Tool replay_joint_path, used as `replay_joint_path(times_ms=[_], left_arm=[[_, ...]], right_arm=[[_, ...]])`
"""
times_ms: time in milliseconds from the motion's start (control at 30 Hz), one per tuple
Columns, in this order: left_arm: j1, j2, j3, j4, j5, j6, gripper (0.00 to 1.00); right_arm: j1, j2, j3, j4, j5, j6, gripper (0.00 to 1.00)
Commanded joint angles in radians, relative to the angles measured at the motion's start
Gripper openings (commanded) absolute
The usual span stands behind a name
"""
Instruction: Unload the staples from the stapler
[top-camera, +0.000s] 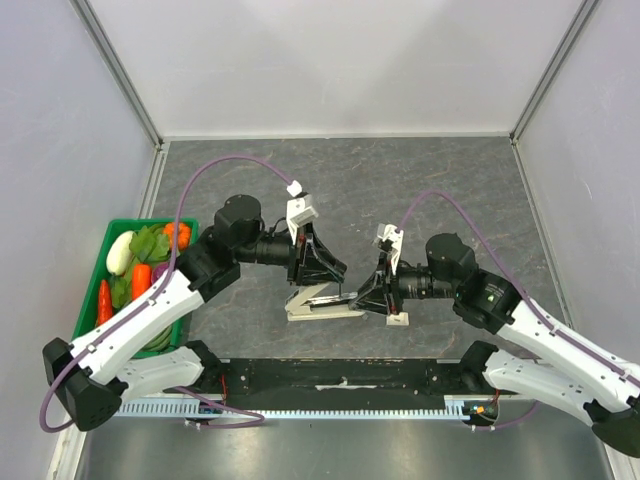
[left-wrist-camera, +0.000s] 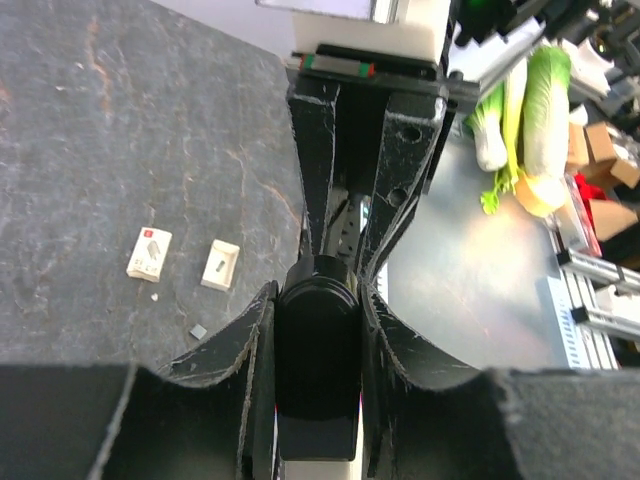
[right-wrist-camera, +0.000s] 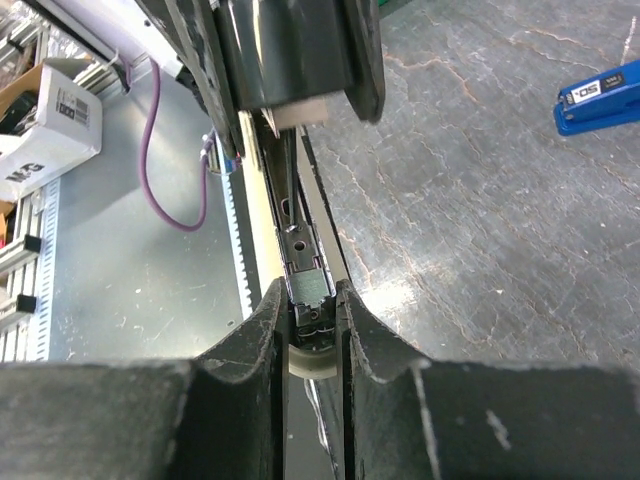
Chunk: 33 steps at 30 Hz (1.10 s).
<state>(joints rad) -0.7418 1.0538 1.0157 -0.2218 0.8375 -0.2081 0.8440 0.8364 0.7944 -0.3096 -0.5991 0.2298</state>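
The stapler (top-camera: 322, 305) is held up in the air between my two grippers, well above the table, with the upper part raised. My left gripper (top-camera: 338, 278) comes at it from the left. In the left wrist view that gripper (left-wrist-camera: 318, 300) is shut on the stapler's black end cap (left-wrist-camera: 318, 350). My right gripper (top-camera: 370, 297) reaches in from the right. In the right wrist view it (right-wrist-camera: 308, 300) is shut on the end of the grey metal staple channel (right-wrist-camera: 300, 250). No staples can be made out.
A green basket (top-camera: 95, 290) of vegetables stands at the left edge. A blue stapler (right-wrist-camera: 600, 97) lies further out on the table. Two small white blocks (left-wrist-camera: 150, 253) (left-wrist-camera: 220, 265) and a tiny grey chip (left-wrist-camera: 198, 330) lie on the dark mat.
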Motion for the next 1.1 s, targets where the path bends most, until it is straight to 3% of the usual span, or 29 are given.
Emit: replay_joint_path(times_ms=[0,333,700,867,1067], left_arm=[[0.025,-0.047,-0.041,0.413,-0.346,-0.163,0.02],[0.035,-0.038,-0.150,0.594,-0.816,-0.310,0.02],[0.016,0.115,-0.177,0.654,-1.098,-0.413,0.02],[0.010,0.172,-0.180,0.677,-1.117,-0.409,0.02],[0.010,0.158,-0.167,0.644,-1.103,-0.369,0.02]], right_arm=[[0.017,-0.034,-0.087,0.102,0.031,0.126,0.00],[0.020,-0.014,-0.308,0.475,0.065,0.365,0.00],[0.056,0.167,-0.354,0.759,0.151,0.500,0.00],[0.061,0.207,-0.305,0.707,0.186,0.455,0.00],[0.060,0.152,-0.189,0.465,0.287,0.332,0.00]])
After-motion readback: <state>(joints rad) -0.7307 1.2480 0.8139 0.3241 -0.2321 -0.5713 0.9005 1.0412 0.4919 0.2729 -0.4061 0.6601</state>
